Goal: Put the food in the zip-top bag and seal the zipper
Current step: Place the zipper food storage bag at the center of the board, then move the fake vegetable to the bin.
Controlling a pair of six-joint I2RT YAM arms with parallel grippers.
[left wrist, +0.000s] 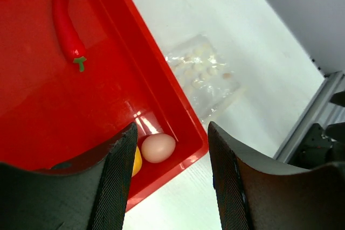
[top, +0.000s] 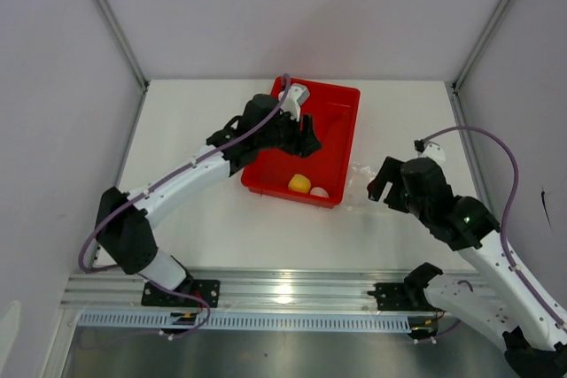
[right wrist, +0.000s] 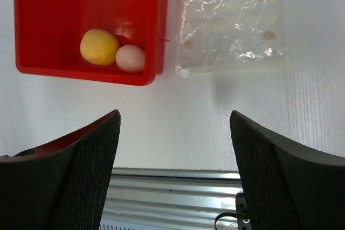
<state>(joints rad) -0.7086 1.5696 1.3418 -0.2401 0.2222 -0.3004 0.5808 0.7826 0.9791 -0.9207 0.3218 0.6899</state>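
Observation:
The yellow fruit (top: 299, 183) and the pale egg-sized ball (top: 319, 192) lie together in the near right corner of a red tray (top: 344, 143). The red chili pepper (left wrist: 67, 25) lies farther back in the tray. The transparent bag (top: 361, 176) lies flat on the table just right of the tray; its zipper strip (right wrist: 232, 68) runs along the near edge. My left gripper (top: 308, 137) hovers open and empty above the tray. My right gripper (top: 382, 183) is open and empty just near of the bag. The right wrist view shows the fruit (right wrist: 99, 46), ball (right wrist: 130, 58) and bag (right wrist: 229, 17).
An aluminium rail (top: 292, 289) runs along the table's near edge with both arm bases on it. Grey walls and frame posts (top: 111, 19) enclose the white table on three sides.

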